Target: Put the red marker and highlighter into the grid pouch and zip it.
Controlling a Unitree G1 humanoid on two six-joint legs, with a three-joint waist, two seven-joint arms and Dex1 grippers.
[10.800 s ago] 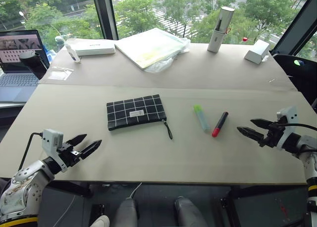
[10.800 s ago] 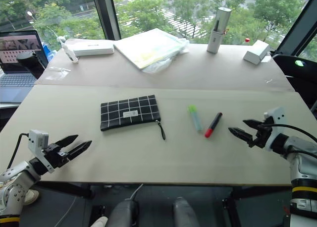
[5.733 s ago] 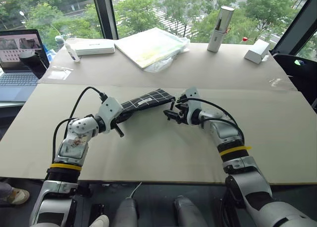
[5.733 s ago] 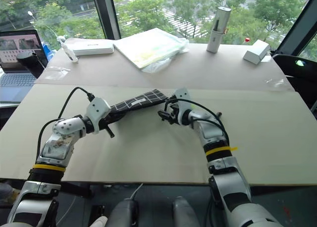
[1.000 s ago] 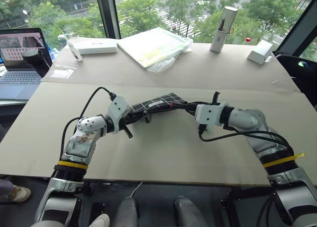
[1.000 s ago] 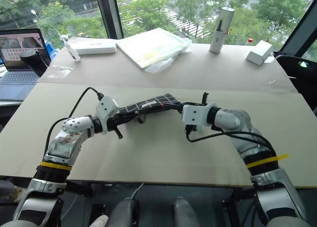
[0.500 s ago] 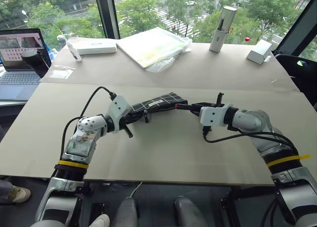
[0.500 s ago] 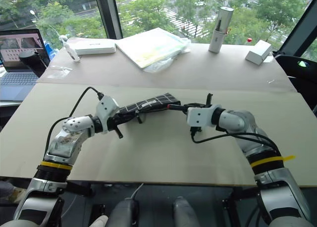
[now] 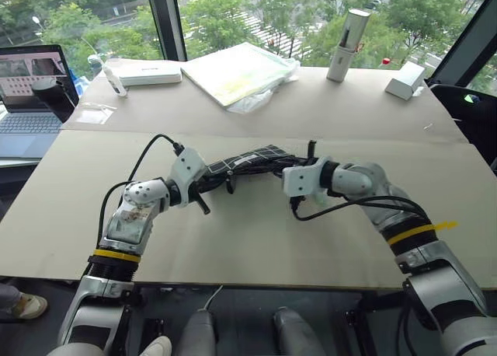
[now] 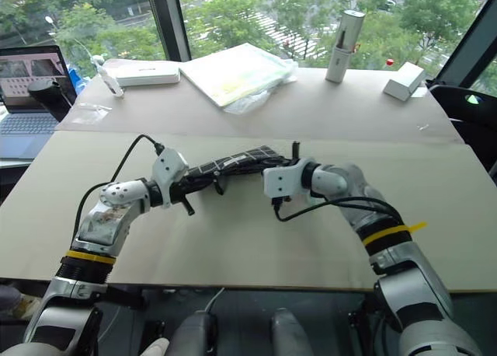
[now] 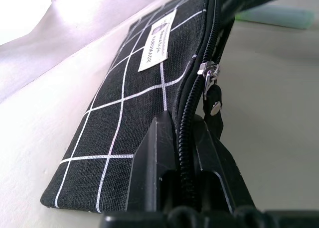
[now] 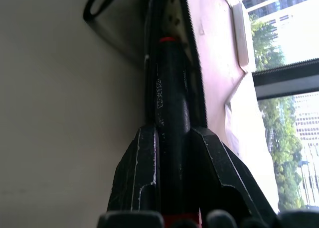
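1. Midway across the beige bench (image 9: 256, 239): flat black fabric grid pouch with thin white lines (image 9: 248, 160), raised off the surface and pinched at its near end by the left gripper (image 11: 185, 138), jaws closed on the zipper edge
2. Zipper slider and pull (image 11: 212, 88) sitting just past those jaws, teeth beyond it parted, mouth facing the right arm
3. Slim black-barrelled red marker (image 12: 167, 96) clamped lengthwise in the right gripper (image 12: 172, 138), jaws partly closed around the barrel
4. Marker's long axis in line with the pouch's length, leading end seemingly already at or just inside the parted mouth; depth of entry not readable
5. Judged next need: straight push along that shared axis, no sideways drift
6. Pale stubby highlighter with light green cap (image 11: 271, 16) lying on the bench beyond the pouch, not yet bagged; right arm the nearer, left one busy holding
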